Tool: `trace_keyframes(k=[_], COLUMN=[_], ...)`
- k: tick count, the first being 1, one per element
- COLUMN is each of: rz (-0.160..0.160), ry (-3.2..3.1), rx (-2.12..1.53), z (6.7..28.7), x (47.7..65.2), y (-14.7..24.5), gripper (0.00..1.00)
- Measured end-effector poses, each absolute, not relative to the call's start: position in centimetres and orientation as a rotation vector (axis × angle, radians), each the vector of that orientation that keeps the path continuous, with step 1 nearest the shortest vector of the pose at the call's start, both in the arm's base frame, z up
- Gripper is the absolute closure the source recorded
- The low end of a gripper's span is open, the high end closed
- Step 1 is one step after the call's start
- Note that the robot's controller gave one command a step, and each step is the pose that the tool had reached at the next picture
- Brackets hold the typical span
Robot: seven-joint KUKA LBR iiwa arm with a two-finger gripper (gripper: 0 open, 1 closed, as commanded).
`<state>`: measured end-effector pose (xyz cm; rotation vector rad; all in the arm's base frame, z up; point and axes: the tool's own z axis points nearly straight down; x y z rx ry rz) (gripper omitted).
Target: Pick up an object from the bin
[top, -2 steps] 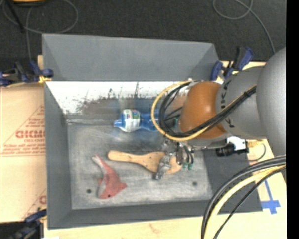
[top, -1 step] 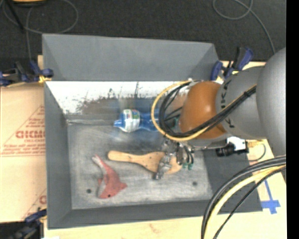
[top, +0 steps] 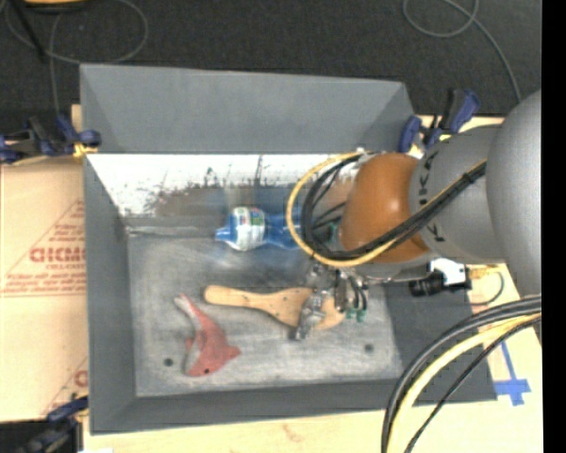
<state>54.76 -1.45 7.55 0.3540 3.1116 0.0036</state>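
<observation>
My gripper [top: 313, 317] hangs low over the right half of the bin floor, its fingers down at the broad end of a wooden spatula [top: 264, 302]. The spatula lies flat, its handle pointing left. Whether the fingers are round the wood I cannot make out. A red fish-shaped soft toy [top: 206, 343] lies left of the spatula, near the front. A clear plastic bottle with a blue and white label [top: 248, 229] lies on its side against the back wall, behind the spatula.
The arm with its orange cover and looping cables reaches in from the right and hides the bin's right rear corner. Bare grey floor stretches along the front and left of the bin.
</observation>
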Motion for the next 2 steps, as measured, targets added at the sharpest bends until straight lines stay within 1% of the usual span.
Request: trace_keyframes(k=[2], rz=[0.002], ry=[3.119], rx=[0.352], z=[8.18], x=[54.64], y=[-1.47], gripper=[1.0])
